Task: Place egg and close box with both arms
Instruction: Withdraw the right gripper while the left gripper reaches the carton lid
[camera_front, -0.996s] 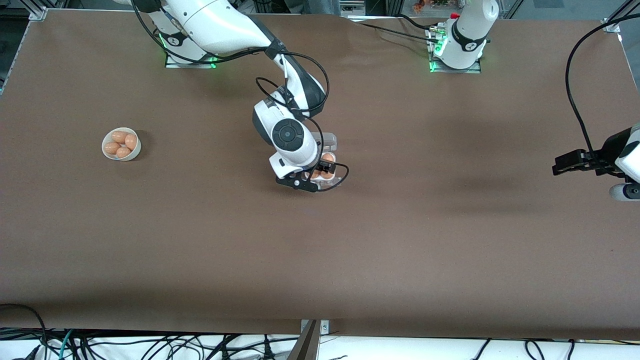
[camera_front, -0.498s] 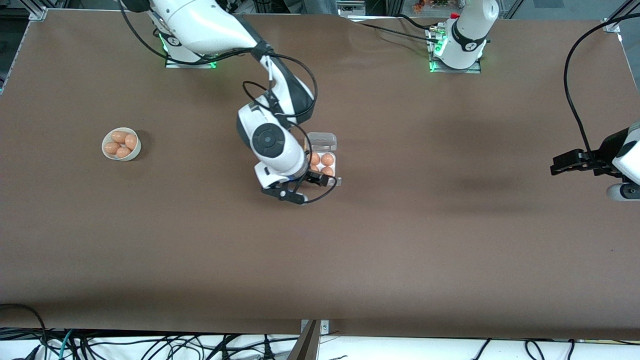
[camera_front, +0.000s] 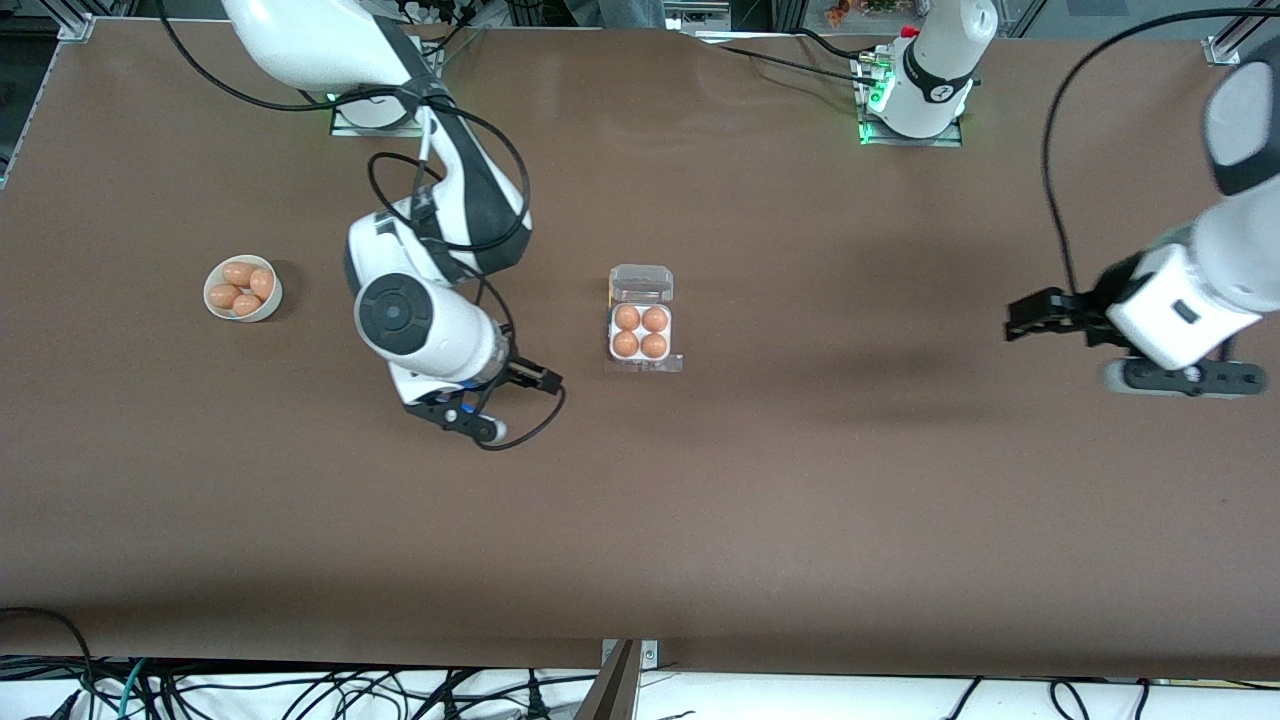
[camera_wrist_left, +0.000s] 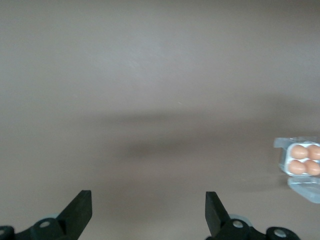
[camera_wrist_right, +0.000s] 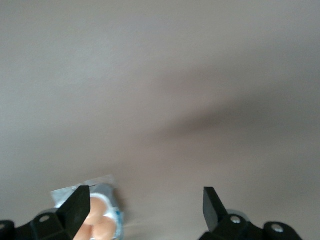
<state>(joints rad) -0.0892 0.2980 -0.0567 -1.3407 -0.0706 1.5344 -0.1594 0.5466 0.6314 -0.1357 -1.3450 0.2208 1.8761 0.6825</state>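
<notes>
Right gripper (camera_front: 535, 378) empty, fingers apart, beside box (camera_front: 641, 333) at mid-table; left gripper (camera_front: 1030, 317) apart, near its end; four eggs (camera_front: 640, 331) seated; I judge lid-closing next.

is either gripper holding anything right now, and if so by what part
Nothing is held. The right gripper is open and empty over bare table beside the box, whose four cells hold eggs. The left gripper is open and empty too.

box (camera_wrist_right: 95, 212) cut off, hidden by fingers (camera_wrist_right: 75, 207)
</notes>
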